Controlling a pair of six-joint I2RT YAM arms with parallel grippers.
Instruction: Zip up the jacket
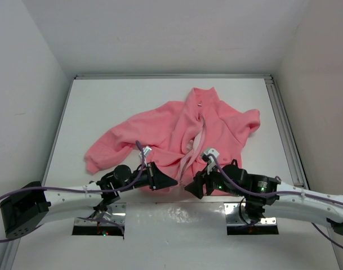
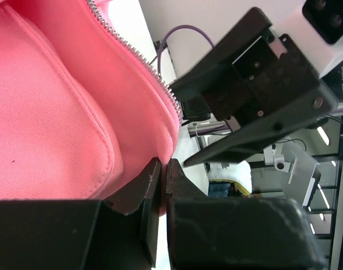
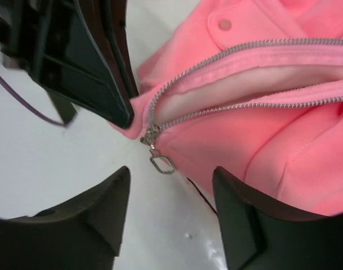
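The salmon-pink jacket [image 1: 188, 132] lies spread on the white table, collar at the far side, front zipper open along most of its length. My left gripper [image 1: 170, 183] is shut on the jacket's bottom hem [image 2: 163, 154] beside the zipper's lower end. My right gripper [image 1: 189, 188] is open just in front of the hem. In the right wrist view the metal zipper pull [image 3: 161, 163] hangs from the slider [image 3: 152, 134] at the bottom of the zipper, between and just beyond my open fingers [image 3: 98, 214]. The left gripper's finger [image 3: 98, 73] shows beside it.
The white table [image 1: 103, 107] has raised rails along its left, far and right edges. Two metal mounting plates [image 1: 98, 225] sit at the near edge by the arm bases. Purple cables run along both arms.
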